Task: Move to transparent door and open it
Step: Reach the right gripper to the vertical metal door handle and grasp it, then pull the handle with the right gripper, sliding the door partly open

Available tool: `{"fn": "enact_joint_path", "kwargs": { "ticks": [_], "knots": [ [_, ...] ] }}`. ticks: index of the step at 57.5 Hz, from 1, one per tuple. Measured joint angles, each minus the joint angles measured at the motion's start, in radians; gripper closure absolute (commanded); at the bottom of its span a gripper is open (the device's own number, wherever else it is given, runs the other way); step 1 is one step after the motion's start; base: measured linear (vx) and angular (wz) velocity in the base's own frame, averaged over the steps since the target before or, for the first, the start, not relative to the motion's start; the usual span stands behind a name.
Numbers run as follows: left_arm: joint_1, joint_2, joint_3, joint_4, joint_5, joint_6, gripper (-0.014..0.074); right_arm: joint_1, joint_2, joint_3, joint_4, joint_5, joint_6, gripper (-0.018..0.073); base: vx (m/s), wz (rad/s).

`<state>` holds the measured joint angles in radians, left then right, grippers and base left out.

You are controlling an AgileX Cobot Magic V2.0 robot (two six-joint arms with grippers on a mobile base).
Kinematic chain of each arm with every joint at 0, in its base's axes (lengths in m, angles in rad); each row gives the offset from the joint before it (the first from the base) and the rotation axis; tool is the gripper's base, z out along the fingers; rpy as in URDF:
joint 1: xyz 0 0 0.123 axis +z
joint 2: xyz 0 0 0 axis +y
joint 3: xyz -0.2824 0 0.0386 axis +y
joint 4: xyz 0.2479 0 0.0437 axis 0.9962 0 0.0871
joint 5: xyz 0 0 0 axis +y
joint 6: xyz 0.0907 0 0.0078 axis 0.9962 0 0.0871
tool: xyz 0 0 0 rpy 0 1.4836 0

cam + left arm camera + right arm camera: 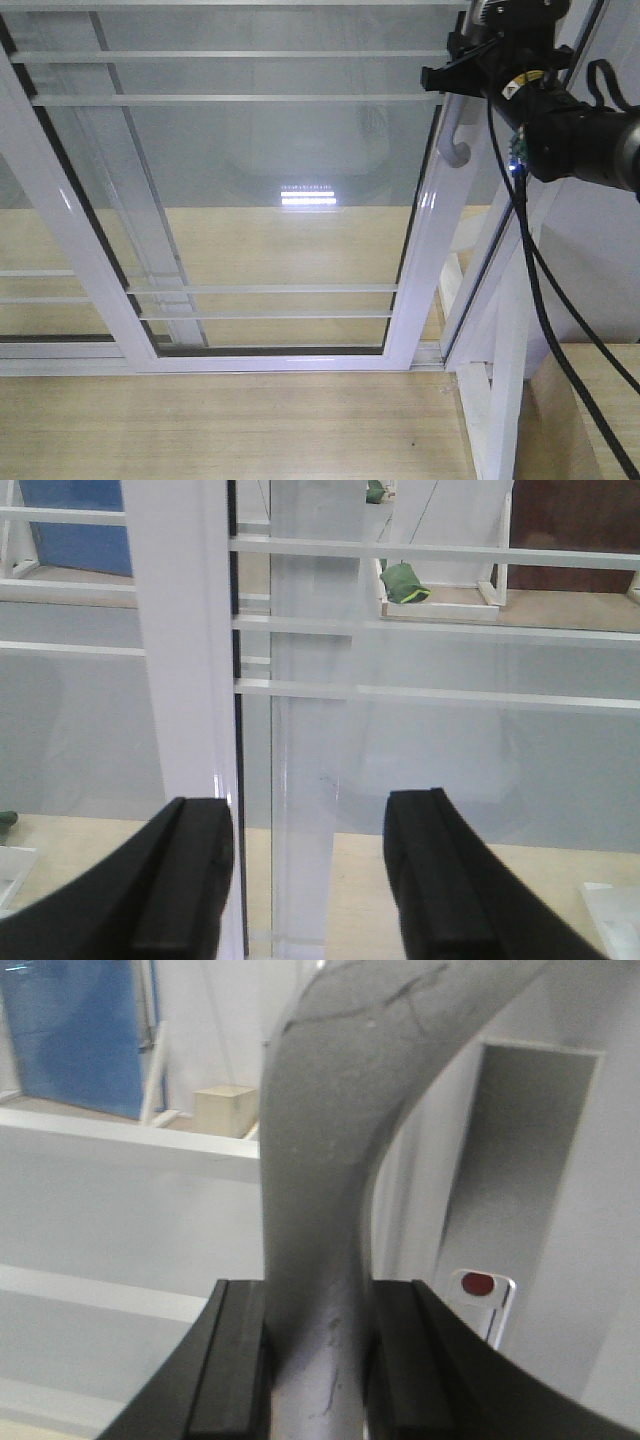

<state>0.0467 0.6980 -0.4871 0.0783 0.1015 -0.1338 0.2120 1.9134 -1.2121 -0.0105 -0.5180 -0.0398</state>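
The transparent door (270,200) fills the front view: clear glass in a white frame with thin white horizontal bars. Its curved silver-grey handle (457,140) sits on the right stile. My right gripper (452,78) reaches in from the top right and is shut on that handle. In the right wrist view both black pads (240,1360) press against the grey handle (320,1160), with my right gripper (318,1365) around it. A lock plate with a red dot (482,1295) sits just right of it. My left gripper (310,880) is open with nothing between its fingers, facing a white frame stile (185,680) and glass.
A second white-framed glass panel (70,250) overlaps on the left. A white post with a diagonal brace (500,390) stands at the right. Black cables (540,290) hang from the right arm. The floor is pale wood (230,430). A green object (405,582) lies beyond the glass.
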Motion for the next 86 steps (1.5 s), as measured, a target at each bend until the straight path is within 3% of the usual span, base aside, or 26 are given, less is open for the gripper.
{"fn": "enact_joint_path", "kwargs": {
  "ticks": [29, 52, 58, 73, 79, 86],
  "knots": [
    [0.000, 0.000, 0.000, 0.000, 0.000, 0.000, 0.0126, 0.187, 0.134, -0.186, -0.072, -0.010, 0.015, 0.0435, 0.00, -0.01],
    [0.000, 0.000, 0.000, 0.000, 0.000, 0.000, 0.0126, 0.258, 0.202, -0.295, -0.076, 0.021, 0.021, 0.0417, 0.00, 0.01],
    [0.000, 0.000, 0.000, 0.000, 0.000, 0.000, 0.0126, 0.260, 0.201, -0.297, -0.077, 0.027, 0.021, 0.0352, 0.00, 0.00],
    [0.000, 0.000, 0.000, 0.000, 0.000, 0.000, 0.0126, 0.258, 0.196, -0.298, -0.039, 0.060, 0.021, 0.0041, 0.00, 0.00],
    [0.000, 0.000, 0.000, 0.000, 0.000, 0.000, 0.0126, 0.258, 0.189, -0.298, -0.012, 0.107, 0.020, -0.0026, 0.00, 0.00],
    [0.000, 0.000, 0.000, 0.000, 0.000, 0.000, 0.0125, 0.258, 0.171, -0.298, -0.012, 0.162, 0.016, -0.0035, 0.00, 0.00]
  ]
}}
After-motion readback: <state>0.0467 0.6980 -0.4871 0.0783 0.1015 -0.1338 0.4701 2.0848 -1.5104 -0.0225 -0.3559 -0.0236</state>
